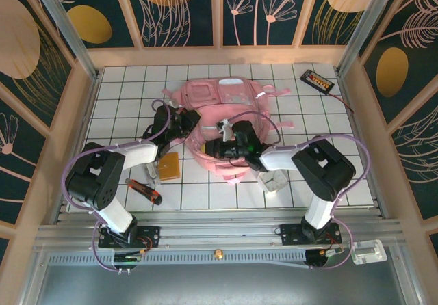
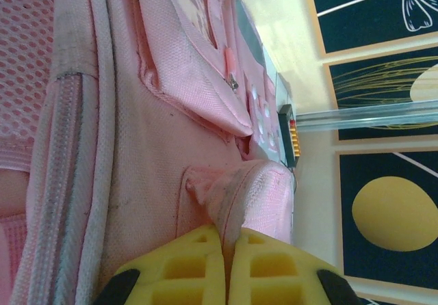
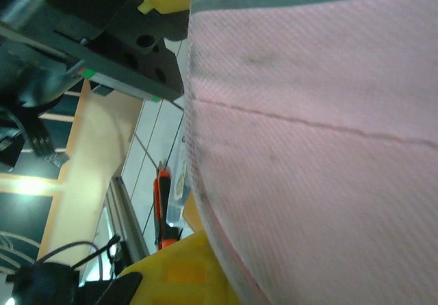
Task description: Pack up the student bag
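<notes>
The student bag (image 1: 222, 96) is a big pink backpack lying in the middle of the tiled table, its opening towards the arms. My left gripper (image 1: 185, 122) is at the bag's left side. In the left wrist view its yellow fingers (image 2: 185, 267) are shut on a folded pink fabric loop (image 2: 236, 195) of the student bag (image 2: 157, 168). My right gripper (image 1: 226, 139) sits at the near rim of the opening. In the right wrist view the pink cloth of the student bag (image 3: 315, 148) hides most of the jaws, and one yellow finger (image 3: 178, 274) presses against its edge.
A black box with an orange label (image 1: 317, 81) and a cable lies at the back right. An orange and black tool (image 1: 144, 191), an orange square pad (image 1: 169, 165) and a small clear pack (image 1: 152, 175) lie front left. A white object (image 1: 274, 180) rests front right.
</notes>
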Robot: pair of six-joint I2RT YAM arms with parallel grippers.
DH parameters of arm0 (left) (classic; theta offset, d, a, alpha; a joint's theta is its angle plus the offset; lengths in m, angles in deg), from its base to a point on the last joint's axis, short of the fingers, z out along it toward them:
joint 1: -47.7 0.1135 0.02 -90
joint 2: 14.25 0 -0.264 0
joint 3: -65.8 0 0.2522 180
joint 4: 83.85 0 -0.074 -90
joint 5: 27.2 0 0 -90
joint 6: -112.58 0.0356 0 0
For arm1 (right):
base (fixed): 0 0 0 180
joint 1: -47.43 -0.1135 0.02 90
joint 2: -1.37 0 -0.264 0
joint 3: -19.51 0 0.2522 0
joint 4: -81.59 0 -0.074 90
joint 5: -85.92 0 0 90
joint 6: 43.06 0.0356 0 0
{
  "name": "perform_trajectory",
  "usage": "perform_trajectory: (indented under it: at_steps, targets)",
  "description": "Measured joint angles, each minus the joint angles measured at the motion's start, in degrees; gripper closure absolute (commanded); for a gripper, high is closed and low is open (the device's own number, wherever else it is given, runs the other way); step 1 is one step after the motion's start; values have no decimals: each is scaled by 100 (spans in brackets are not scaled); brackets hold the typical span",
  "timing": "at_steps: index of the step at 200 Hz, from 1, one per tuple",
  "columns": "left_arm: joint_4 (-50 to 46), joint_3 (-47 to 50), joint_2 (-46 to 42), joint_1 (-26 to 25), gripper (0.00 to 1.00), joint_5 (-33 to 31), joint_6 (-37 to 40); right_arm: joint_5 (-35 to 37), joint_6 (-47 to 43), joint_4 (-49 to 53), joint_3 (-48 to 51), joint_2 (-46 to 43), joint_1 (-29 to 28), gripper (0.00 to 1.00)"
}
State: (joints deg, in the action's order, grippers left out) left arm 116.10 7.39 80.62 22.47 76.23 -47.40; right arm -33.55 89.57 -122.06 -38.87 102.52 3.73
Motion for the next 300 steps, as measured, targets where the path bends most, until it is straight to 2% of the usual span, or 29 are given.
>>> perform_trajectory:
  at_steps: [39, 69, 97, 119, 131, 146, 164, 183, 190, 209, 230, 251, 300]
  targets:
    - [122, 44, 0, -35, 100, -247, -11, 966, 702, -365, -236, 232, -369, 100]
    - [345, 55, 0, -22, 100, -579, -17, 1287, 1119, -367, -761, 608, -496, 100]
    - [426, 57, 0, -4, 100, -802, 28, 1292, 1405, -413, -1285, 1156, -527, 83]
    - [391, 52, 0, -2, 100, -776, 157, 1161, 1556, -531, -1353, 1263, -516, 59]
    - [267, -2, -4, 0, 100, -750, 315, 1049, 1517, -577, -1353, 1231, -514, 52]
    - [-66, -105, -114, 4, 71, -708, 708, 903, 1377, -387, -1338, 1067, -503, 44]
    - [-564, -164, -492, -2, 54, -577, 1130, 782, 1086, -24, -1226, 645, -496, 37]
    - [-1045, -164, -1147, -7, 28, -498, 1779, 739, 741, 496, -1075, -31, -424, 33]
    - [-1169, -166, -1386, -7, 19, -520, 2011, 750, 649, 671, -1012, -282, -391, 28]
    - [-1504, -205, -1991, 9, 3, -654, 2741, 837, 382, 1305, -782, -1038, -278, 27]
    - [-1945, -448, -2264, 17, 1, -730, 3598, 892, 140, 1950, -487, -1687, -61, 23]
    - [-2356, -680, -2271, 15, 1, -697, 4487, 804, 61, 2376, -79, -2133, 492, 22]
    - [-2986, -776, -2020, -238, 1, -444, 6443, 114, 164, 2468, 299, -1904, 1991, 22]
